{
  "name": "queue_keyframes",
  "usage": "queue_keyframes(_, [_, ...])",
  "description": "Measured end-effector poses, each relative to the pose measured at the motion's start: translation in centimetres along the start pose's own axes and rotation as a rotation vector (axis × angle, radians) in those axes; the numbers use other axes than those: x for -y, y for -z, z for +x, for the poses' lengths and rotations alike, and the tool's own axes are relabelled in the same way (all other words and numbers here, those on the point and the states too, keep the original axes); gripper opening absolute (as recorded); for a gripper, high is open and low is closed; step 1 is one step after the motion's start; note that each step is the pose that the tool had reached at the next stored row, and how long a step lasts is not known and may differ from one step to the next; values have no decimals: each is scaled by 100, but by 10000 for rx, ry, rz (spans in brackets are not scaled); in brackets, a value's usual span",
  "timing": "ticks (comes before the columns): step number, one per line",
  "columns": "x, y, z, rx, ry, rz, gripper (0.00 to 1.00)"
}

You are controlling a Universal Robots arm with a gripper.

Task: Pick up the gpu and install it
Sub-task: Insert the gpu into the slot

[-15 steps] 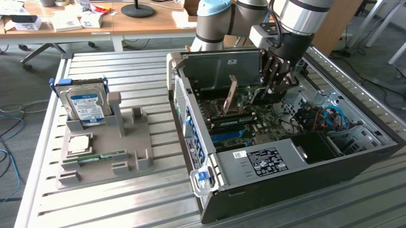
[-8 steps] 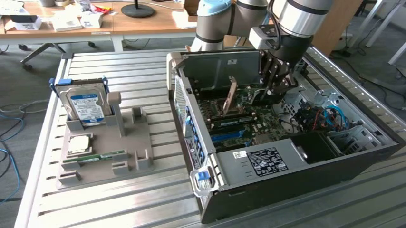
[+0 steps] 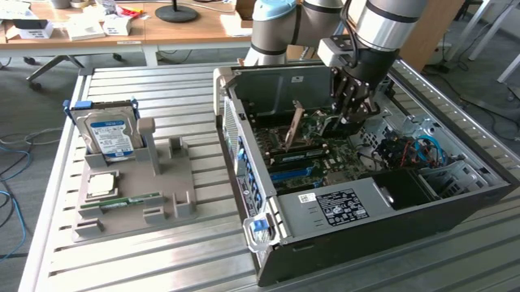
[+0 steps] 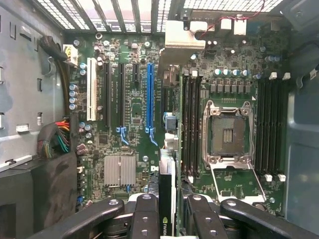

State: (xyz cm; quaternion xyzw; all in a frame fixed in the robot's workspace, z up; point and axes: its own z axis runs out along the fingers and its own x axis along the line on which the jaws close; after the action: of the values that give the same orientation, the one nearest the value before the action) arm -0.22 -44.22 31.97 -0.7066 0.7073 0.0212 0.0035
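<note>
slatted bench point(image 3: 162, 255), open case point(image 3: 390, 243); gripper point(image 4: 172, 214) clamps gpu point(image 4: 167, 199) just beside blue slot point(image 4: 150, 94); best square its edge over that slot.

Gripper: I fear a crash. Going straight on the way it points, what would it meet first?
Likely the motherboard, just beside the blue slot, with the gpu held in the gripper touching first; depth unclear.
</note>
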Motion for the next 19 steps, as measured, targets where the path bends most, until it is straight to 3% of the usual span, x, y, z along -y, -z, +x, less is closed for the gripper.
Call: queue_keyframes(19, [-17,-53,25,-1,0,0,27])
